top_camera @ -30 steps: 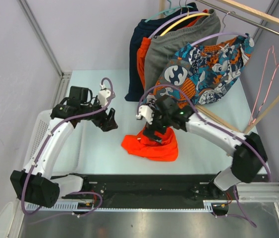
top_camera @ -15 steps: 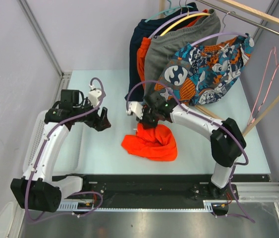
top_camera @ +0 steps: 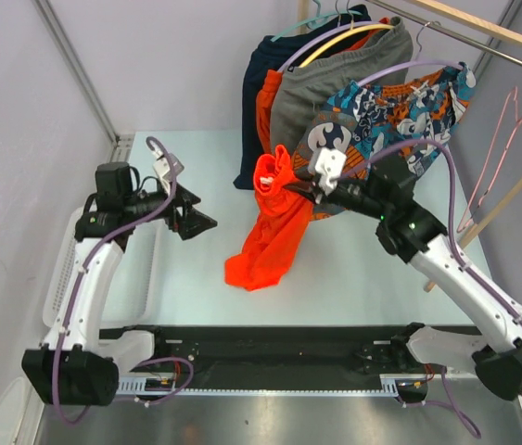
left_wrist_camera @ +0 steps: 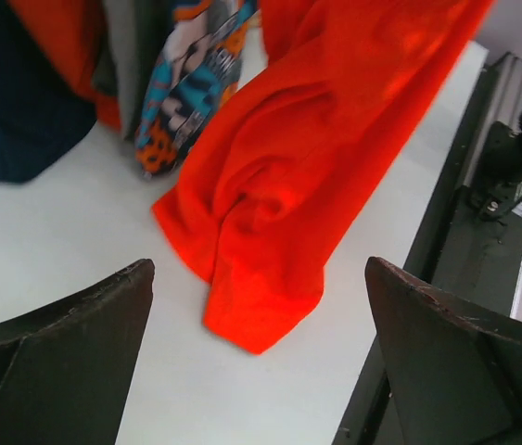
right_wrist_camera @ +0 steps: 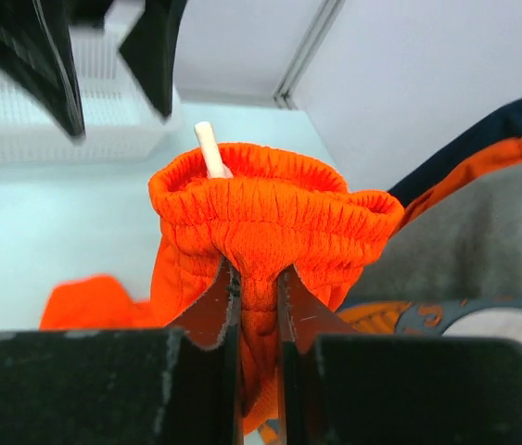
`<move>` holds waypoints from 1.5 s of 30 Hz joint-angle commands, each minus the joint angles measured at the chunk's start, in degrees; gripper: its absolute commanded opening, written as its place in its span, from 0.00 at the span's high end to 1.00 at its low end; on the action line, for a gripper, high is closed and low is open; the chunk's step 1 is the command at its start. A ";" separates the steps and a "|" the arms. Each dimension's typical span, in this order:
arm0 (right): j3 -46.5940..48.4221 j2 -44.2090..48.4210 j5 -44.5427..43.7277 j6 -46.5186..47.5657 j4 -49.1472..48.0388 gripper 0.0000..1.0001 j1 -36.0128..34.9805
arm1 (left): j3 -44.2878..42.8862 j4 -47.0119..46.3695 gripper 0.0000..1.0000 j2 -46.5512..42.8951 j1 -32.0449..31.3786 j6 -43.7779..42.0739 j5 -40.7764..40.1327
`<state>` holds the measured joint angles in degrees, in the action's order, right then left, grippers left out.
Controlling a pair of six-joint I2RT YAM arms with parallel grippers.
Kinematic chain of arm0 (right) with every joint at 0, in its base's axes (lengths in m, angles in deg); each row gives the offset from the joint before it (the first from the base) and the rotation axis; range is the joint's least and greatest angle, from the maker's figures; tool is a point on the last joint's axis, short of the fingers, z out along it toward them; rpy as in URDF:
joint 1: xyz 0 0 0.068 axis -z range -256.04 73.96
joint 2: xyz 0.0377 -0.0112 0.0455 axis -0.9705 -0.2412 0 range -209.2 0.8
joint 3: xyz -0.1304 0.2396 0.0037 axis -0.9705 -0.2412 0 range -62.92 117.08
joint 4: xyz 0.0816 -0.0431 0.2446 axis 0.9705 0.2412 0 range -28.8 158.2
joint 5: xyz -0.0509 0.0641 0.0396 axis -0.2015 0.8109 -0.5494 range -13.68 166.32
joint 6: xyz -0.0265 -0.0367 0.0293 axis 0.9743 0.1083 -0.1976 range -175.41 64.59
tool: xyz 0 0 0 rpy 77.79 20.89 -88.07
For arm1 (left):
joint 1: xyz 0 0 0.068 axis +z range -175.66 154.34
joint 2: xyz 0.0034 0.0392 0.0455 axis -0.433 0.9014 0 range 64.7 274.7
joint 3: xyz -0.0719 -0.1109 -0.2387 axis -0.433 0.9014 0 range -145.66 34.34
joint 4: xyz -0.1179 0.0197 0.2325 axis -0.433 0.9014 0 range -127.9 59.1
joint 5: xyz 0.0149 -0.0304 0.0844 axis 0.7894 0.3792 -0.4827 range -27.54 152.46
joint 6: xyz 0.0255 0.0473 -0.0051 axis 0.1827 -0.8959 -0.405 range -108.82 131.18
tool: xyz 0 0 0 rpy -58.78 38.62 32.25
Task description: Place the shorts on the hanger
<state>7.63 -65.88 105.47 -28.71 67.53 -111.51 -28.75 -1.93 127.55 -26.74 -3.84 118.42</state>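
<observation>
The bright orange-red shorts [top_camera: 274, 222] hang from my right gripper [top_camera: 290, 185], which is shut on the bunched elastic waistband [right_wrist_camera: 270, 222]. A white drawstring end [right_wrist_camera: 210, 150] sticks up from the band. The lower leg of the shorts [left_wrist_camera: 270, 297] still rests on the table. My left gripper [top_camera: 207, 221] stands open to the left of the shorts, pointed at them, with nothing between its fingers [left_wrist_camera: 57, 362]. The pale pink hanger [top_camera: 497, 158] hangs at the far right, apart from both grippers.
Behind the shorts, a navy garment [top_camera: 259, 111], grey shorts [top_camera: 302, 93] and patterned shorts [top_camera: 390, 130] hang from a metal rod [top_camera: 492, 28]. A white basket [top_camera: 66, 269] sits at the table's left edge. A black rail [top_camera: 279, 357] runs along the near edge.
My right gripper shut on the waistband and lifted the shorts up off the table, toward the back. My left gripper opened fully and turned toward the shorts.
</observation>
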 commanded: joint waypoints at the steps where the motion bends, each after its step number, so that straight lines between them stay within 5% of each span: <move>1: -12.16 5.49 -1.19 11.86 -5.89 0.91 -2.75 | 4.20 -7.69 0.00 -4.84 -1.28 -2.35 10.06; 3: -19.35 10.04 -3.48 20.91 -0.64 0.83 -4.43 | 3.77 -2.77 0.02 -2.84 -3.74 -11.57 6.10; 4: -21.65 11.20 -3.05 24.07 2.78 0.73 -5.31 | 3.68 2.56 0.04 -2.04 -4.71 -14.82 4.08; 5: -23.24 12.61 -2.35 29.93 11.69 0.50 -5.75 | 3.76 4.53 0.05 -1.42 -6.63 -19.82 1.98; 7: -27.46 17.07 -2.34 33.58 18.78 0.38 -5.32 | 4.81 9.18 0.07 -0.01 -7.27 -24.15 -0.24; 11: -29.06 24.39 -1.11 37.91 35.30 0.22 -5.14 | 7.28 12.28 0.07 -0.18 -7.44 -30.39 -1.82; 14: -28.97 27.38 -2.51 32.55 33.07 0.16 -5.58 | 9.21 11.67 0.07 -0.01 -8.32 -31.81 -3.67; 20: -23.98 17.83 -1.83 22.35 23.12 0.18 -6.90 | 11.93 8.07 0.08 1.48 -13.15 -31.39 -7.62; 38: -6.04 -20.05 9.00 36.76 35.14 0.06 -5.32 | 14.13 2.71 0.09 -1.23 -13.51 -20.48 -5.95; 42: -2.52 -24.10 9.70 38.34 42.00 0.23 -3.74 | 14.84 2.18 0.09 -2.03 -13.51 -19.95 -6.22; 45: -1.64 -22.29 9.18 36.24 44.30 0.54 -2.77 | 14.84 2.09 0.09 -1.94 -13.51 -19.95 -6.39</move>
<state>2.69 -89.74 112.57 7.90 105.45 -115.48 -14.26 2.00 126.72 -40.05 -24.81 111.01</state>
